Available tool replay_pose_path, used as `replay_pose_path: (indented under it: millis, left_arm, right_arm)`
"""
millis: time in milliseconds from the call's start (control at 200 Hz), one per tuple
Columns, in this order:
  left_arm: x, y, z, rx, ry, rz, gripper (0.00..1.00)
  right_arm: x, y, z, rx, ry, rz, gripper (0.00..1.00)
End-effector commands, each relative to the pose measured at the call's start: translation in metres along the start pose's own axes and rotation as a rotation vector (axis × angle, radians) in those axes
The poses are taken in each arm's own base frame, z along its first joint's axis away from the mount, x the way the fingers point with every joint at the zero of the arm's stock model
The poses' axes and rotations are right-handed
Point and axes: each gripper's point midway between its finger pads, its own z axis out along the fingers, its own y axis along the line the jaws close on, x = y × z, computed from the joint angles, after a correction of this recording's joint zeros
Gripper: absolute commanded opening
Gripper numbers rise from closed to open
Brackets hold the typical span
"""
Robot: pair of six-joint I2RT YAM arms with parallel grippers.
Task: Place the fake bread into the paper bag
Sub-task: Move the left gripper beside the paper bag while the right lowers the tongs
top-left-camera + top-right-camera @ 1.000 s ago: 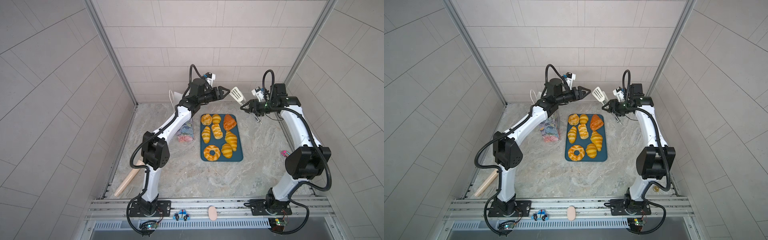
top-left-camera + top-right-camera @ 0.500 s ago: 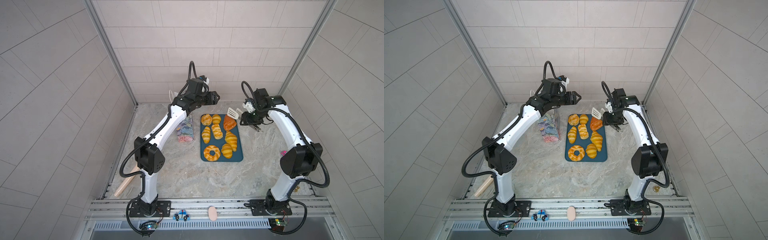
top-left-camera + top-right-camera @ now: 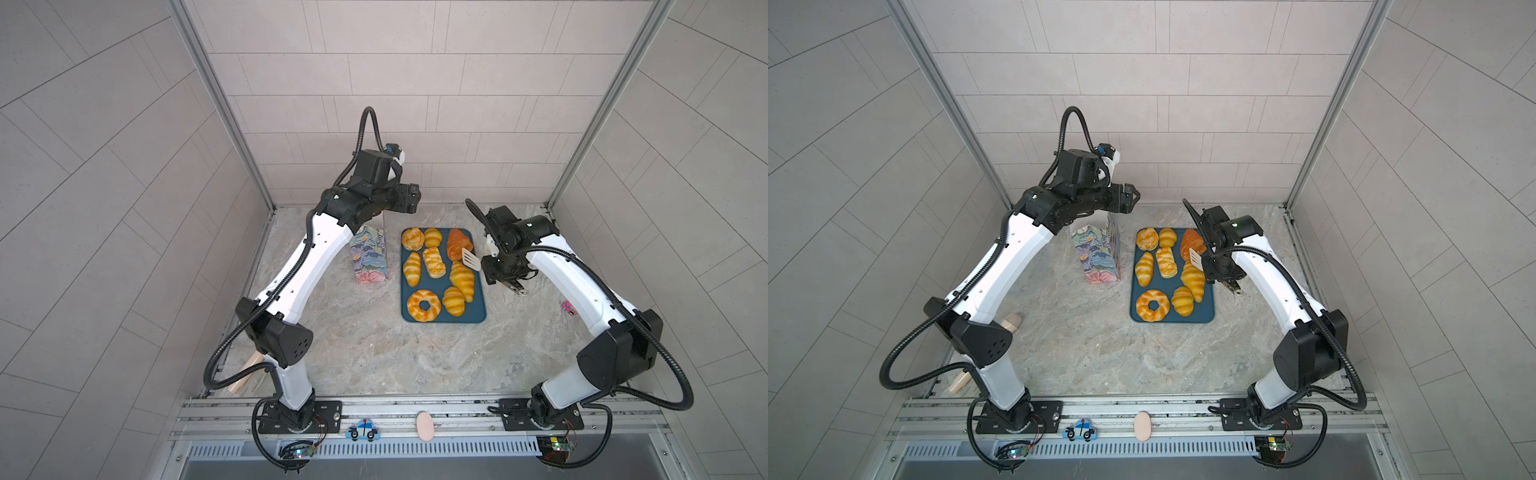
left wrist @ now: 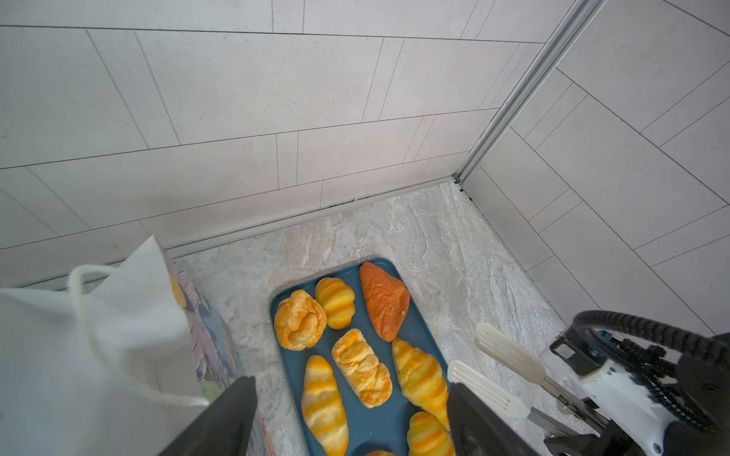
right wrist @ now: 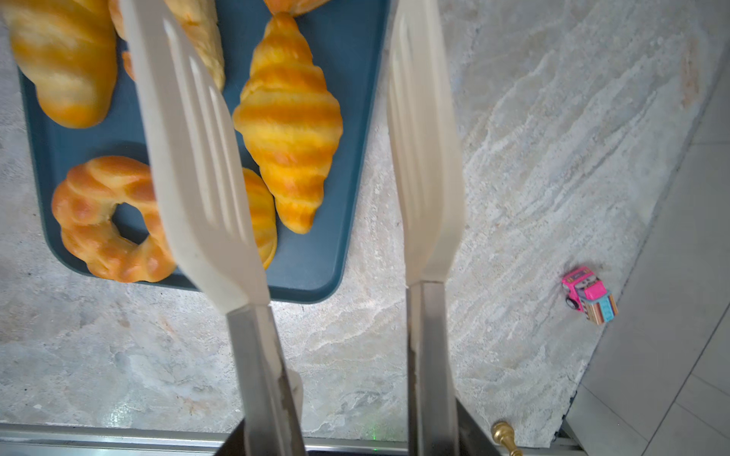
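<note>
While the left claw (image 4: pixel 349 385) hangs open by the paper bag (image 3: pixel 370 257), centre the tongs (image 5: pixel 197 158) gripped in the right claw (image 3: pixel 496 268) astride one croissant (image 5: pixel 290 118).

My bench (image 3: pixel 374 353) has a marbled grey-beige surface. The following items rest directly on it:

1. A dark blue tray (image 3: pixel 473 313) lies flat, rear of centre, with its long sides running front to back.
2. The paper bag (image 3: pixel 368 257) stands upright just beside the tray's left side. A narrow strip of bare bench separates them.
3. A pink toy car (image 3: pixel 568 308) sits near the right edge, well apart from the tray.
4. A pale wooden piece (image 3: pixel 1011 321) lies at the left edge, partly hidden in both top views.
</note>
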Motion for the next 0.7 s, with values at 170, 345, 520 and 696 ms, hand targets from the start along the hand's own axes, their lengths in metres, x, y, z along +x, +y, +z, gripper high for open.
replay_pose_path:
  millis: [170, 345, 520, 696]
  left_arm:
    - [0.026, 0.040, -0.061, -0.125, -0.026, 0.017, 0.90]
    - [0.055, 0.063, -0.093, -0.202, -0.035, -0.006, 0.95]
    - [0.080, 0.077, -0.115, -0.247, -0.032, -0.048, 0.98]
    - [0.105, 0.090, -0.125, -0.298, 0.002, -0.076, 0.99]
  right_arm:
    - [0.040, 0.003, -0.015, 0.075, -0.061, 0.104, 0.58]
    - [0.058, 0.012, -0.012, 0.080, -0.063, 0.137, 0.58]
    - [0.067, 0.024, -0.012, 0.096, -0.077, 0.132, 0.61]
    - [0.078, 0.036, -0.007, 0.072, -0.075, 0.160, 0.62]
